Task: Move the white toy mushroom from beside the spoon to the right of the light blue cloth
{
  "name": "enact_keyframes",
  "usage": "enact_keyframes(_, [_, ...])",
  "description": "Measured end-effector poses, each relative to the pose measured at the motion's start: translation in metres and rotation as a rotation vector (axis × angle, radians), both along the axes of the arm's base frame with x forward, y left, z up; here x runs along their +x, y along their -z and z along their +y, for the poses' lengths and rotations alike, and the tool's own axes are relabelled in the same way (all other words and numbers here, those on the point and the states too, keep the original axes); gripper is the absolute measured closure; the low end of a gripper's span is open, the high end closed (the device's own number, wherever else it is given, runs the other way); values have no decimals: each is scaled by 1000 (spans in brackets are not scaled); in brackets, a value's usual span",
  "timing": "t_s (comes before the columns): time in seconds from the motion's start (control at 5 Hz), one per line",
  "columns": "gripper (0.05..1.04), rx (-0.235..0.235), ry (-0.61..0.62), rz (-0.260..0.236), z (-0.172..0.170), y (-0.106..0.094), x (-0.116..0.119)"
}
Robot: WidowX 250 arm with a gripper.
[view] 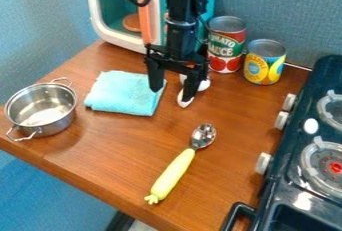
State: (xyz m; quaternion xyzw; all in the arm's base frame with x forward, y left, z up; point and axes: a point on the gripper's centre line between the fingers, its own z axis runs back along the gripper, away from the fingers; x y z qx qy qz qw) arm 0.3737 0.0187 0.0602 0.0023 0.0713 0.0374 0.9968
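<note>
My gripper (172, 89) hangs at the upper middle of the wooden counter, its two fingers spread apart, open. One finger is over the right edge of the folded light-blue cloth (123, 95). The other is at a small white object (185, 99), partly hidden behind that finger; whether they touch I cannot tell. A second white piece (204, 84) shows just behind. Nearer the front lies a spoon with a yellow handle (172, 175) and a metal bowl end. A silver pot (42, 109) with two handles stands at the left.
A tomato can (226, 47) and a yellow-labelled can (264, 65) stand at the back right. Behind the arm is a white and teal toy microwave (107, 30), its orange-edged door ajar. The dark stove (294, 170) with its knobs borders the counter at the right.
</note>
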Motion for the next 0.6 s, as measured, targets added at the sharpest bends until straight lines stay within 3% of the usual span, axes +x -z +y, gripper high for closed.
enact_keyframes(0.2, [79, 55, 124, 28, -21, -4, -47])
enact_keyframes(0.4, [83, 48, 231, 25, -46, -6, -84])
enact_keyframes(0.6, [83, 0, 253, -5, -54, -9, -98])
